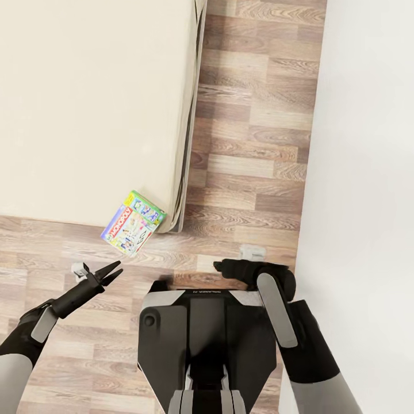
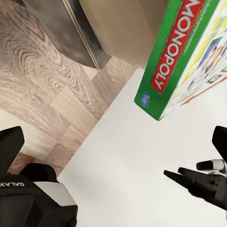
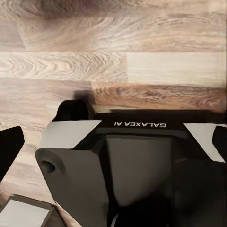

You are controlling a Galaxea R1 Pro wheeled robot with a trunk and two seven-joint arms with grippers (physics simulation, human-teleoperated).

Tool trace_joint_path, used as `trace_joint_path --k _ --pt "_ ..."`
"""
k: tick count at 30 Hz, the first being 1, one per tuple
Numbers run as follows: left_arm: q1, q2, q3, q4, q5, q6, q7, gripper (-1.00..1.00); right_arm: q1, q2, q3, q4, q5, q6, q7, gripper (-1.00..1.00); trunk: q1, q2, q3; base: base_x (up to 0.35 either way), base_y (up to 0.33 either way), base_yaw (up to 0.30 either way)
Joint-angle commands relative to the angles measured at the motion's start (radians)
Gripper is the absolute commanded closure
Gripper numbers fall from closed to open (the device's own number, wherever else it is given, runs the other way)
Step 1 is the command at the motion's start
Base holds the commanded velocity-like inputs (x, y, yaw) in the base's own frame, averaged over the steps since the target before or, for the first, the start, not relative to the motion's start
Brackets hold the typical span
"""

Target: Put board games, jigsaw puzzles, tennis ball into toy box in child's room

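Monopoly board game [image 1: 133, 223] overhanging bed [image 1: 86, 103] corner, left end effector [image 1: 112, 272] apart, empty.

The bed [image 1: 92, 103] has a plain cream-beige top. The floor [image 1: 253, 149] is wood plank in streaked brown, tan and grey grain. The wall [image 1: 368, 172] is flat white. The board game [image 1: 133, 223] has a green edge, a red band reading Monopoly in white letters, and a pale face crowded with blue, yellow and pink print. The left gripper [image 1: 113, 271] is black, as is the right gripper [image 1: 221, 266]; both arms run black to light grey.
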Motion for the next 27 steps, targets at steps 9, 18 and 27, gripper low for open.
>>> trace_joint_path --k 9,18,27 --pt "0.000 -0.001 0.000 0.000 0.003 0.010 -0.002 -1.00 -0.158 -0.008 -0.138 0.034 -0.011 0.003 -0.013 -1.00 0.000 -0.001 -0.001 0.000 0.000 0.000" --pt "0.000 -0.001 0.000 0.000 0.003 0.010 -0.002 -1.00 -0.272 -0.008 -0.167 0.186 -0.015 0.003 -0.013 -1.00 0.000 -0.001 -0.001 0.000 0.000 0.000" --pt "0.000 -0.002 -0.001 0.000 0.003 0.009 -0.001 -1.00 -0.341 -0.010 -0.190 0.331 -0.014 0.003 -0.013 -1.00 0.000 -0.001 -0.001 0.000 0.000 0.000"
